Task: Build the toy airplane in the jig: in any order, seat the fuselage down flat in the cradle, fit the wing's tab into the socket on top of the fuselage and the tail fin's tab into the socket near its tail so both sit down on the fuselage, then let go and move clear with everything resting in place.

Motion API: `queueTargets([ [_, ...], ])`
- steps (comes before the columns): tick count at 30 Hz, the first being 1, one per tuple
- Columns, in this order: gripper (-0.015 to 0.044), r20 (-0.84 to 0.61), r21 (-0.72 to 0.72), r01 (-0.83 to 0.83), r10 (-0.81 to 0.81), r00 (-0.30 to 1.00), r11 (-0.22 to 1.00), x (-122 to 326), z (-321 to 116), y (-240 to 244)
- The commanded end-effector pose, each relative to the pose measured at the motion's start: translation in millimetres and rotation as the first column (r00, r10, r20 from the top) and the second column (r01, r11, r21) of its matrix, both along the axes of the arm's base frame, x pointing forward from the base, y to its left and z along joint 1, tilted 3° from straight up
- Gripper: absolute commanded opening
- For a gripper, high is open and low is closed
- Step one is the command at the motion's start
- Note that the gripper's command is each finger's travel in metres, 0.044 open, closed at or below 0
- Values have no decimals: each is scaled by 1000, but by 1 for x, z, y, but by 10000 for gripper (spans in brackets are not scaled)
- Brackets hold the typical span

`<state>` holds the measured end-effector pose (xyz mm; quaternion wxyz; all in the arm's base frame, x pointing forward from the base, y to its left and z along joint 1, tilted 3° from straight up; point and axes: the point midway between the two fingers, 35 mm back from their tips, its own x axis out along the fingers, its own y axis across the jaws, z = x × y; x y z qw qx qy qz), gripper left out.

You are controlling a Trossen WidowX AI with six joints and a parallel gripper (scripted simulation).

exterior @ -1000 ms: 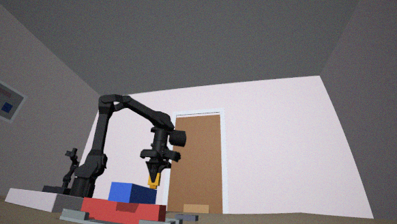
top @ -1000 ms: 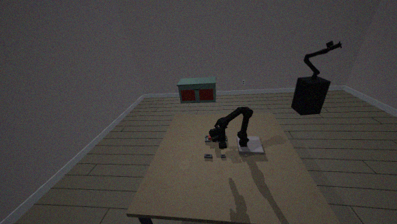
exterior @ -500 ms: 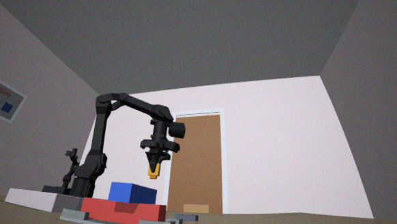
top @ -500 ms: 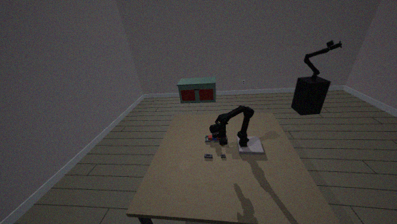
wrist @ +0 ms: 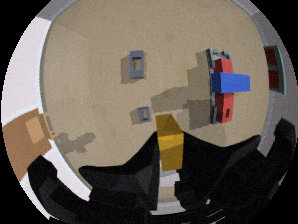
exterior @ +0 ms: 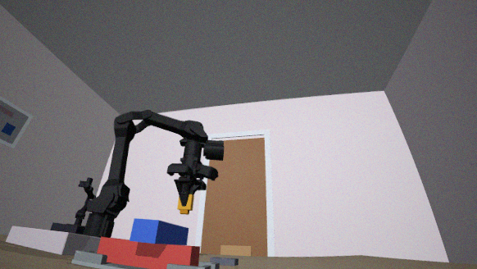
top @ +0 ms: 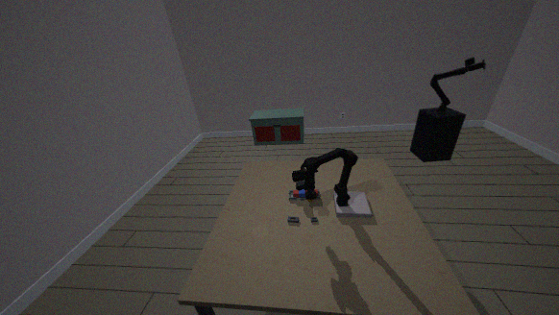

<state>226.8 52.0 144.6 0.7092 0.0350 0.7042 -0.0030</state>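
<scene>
The red fuselage (exterior: 123, 251) (wrist: 224, 102) lies in the grey cradle (exterior: 88, 257) (wrist: 213, 115). The blue wing (exterior: 144, 231) (wrist: 235, 82) sits across the top of the fuselage. The tail socket (wrist: 228, 113) shows as a dark opening near one end of the fuselage in the wrist view. My gripper (exterior: 184, 202) (wrist: 165, 133) is shut on the yellow tail fin (exterior: 184, 208) (wrist: 170, 151). It holds the fin upright, tab down, in the air above the table and beside the cradle, higher than the wing. In the top view the arm hides part of the cradle and the fin cannot be made out.
Two grey holders stand on the table (top: 259, 259), a larger one (top: 293, 219) (wrist: 137, 64) and a smaller one (top: 314, 219) (wrist: 144, 114); both look empty. The white base plate (top: 357, 207) carries the arm. A green cabinet (top: 278, 115) stands beyond the table.
</scene>
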Motion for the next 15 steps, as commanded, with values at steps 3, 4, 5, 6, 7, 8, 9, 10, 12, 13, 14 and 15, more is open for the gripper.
queueTargets([
  [3, 0, -6, -7, -1, 1, 1000, 1000, 3, -7, -21],
  [4, 0, -6, -7, 0, 0, 1000, 1000, 3, -8, -24],
  [5, 0, -6, -7, 0, 0, 1000, 1000, 4, -9, -28],
  [6, 0, -6, -8, 0, 0, 1000, 1000, 4, -9, -31],
  [7, 0, -6, -8, 0, 0, 1000, 1000, 4, -10, -34],
  [8, 0, -6, -9, 0, 0, 1000, 1000, 5, -11, -37],
  [9, 0, -6, -9, 0, -1, 1000, 1000, 5, -12, -40],
  [10, 0, -5, -9, 1, -1, 1000, 1000, 5, -12, -43],
  [12, 0, -5, -10, 1, -1, 1000, 1000, 5, -14, -50],
  [13, 0, -5, -11, 1, -1, 1000, 1000, 5, -15, -53],
  [14, 0, -5, -11, 1, -1, 1000, 1000, 5, -15, -56],
  [15, 0, -5, -11, 2, -2, 1000, 1000, 5, -16, -59],
])
